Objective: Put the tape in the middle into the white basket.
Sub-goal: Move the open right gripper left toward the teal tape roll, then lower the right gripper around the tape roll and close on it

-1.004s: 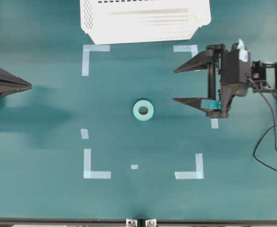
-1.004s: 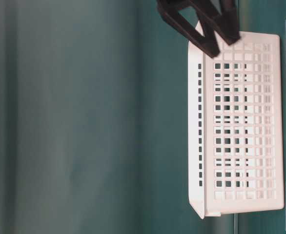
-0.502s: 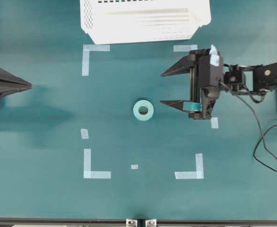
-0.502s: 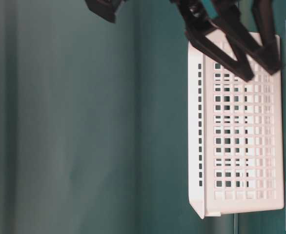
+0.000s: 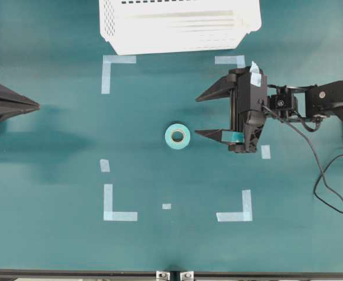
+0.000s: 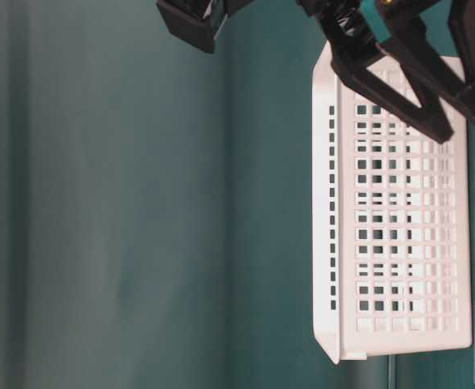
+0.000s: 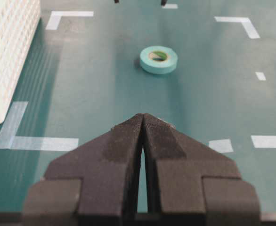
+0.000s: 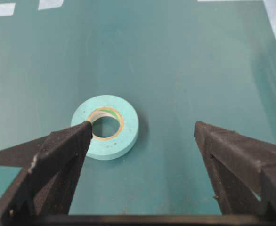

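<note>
The tape lies mid-surface, the white basket behind it, the right gripper just beside it rightward.

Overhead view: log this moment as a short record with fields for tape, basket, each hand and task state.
tape: the tape flat on the table, inside the marked corners
basket: the white basket at the top edge, nothing seen inside
right hand: right hand open, beside the tape, not touching
left hand: left hand shut, at the left edge
task state: tape not yet grasped
</note>
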